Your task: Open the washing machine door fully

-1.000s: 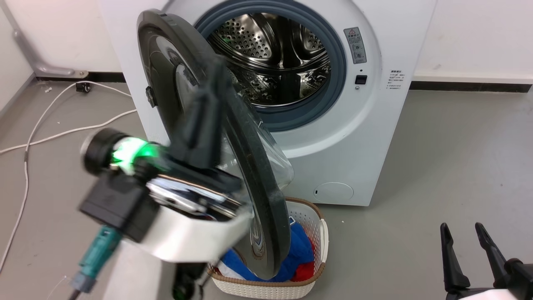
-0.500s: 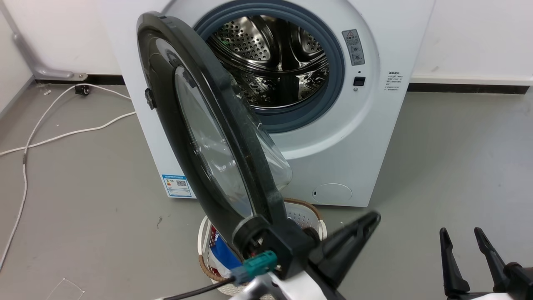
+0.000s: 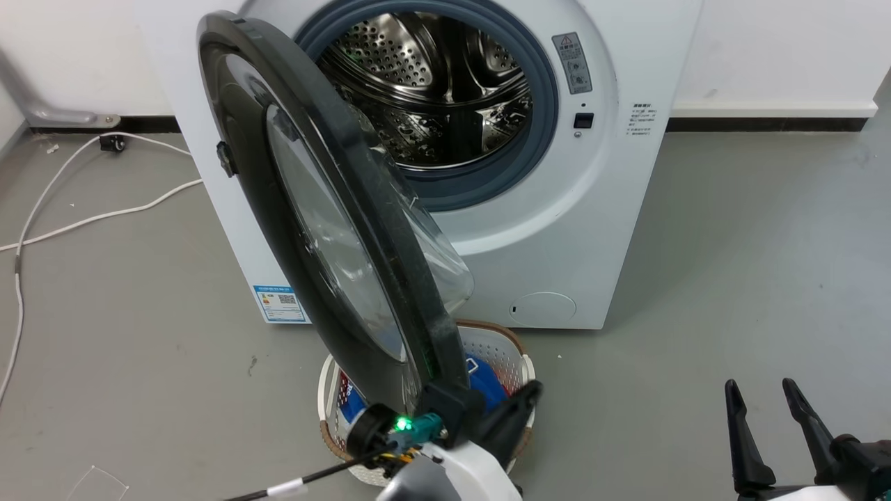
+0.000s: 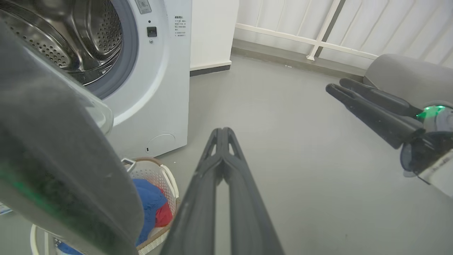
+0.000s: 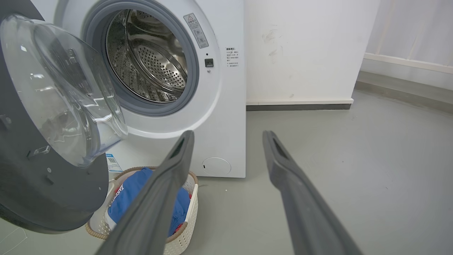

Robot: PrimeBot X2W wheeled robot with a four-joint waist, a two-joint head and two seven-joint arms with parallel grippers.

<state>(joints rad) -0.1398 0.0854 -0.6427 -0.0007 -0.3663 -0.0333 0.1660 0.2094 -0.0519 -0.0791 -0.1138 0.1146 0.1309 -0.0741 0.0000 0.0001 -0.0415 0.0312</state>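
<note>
Big round glossy black washing machine door with its bulging clear glass bowl [image 3: 327,229] stands swung out, left-centre in the head view, over a white woven laundry basket [image 3: 495,346]. Left gripper [image 4: 222,131] is pressed together, empty, near the lower rim. Right gripper [image 3: 759,383], lower right, is spread, empty. The door looks stiff and hefty, slick, with breakable glass, so push the rim.

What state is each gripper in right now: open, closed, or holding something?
Left gripper: closed, fingers together, holding nothing.
Right gripper: open, holding nothing.
</note>
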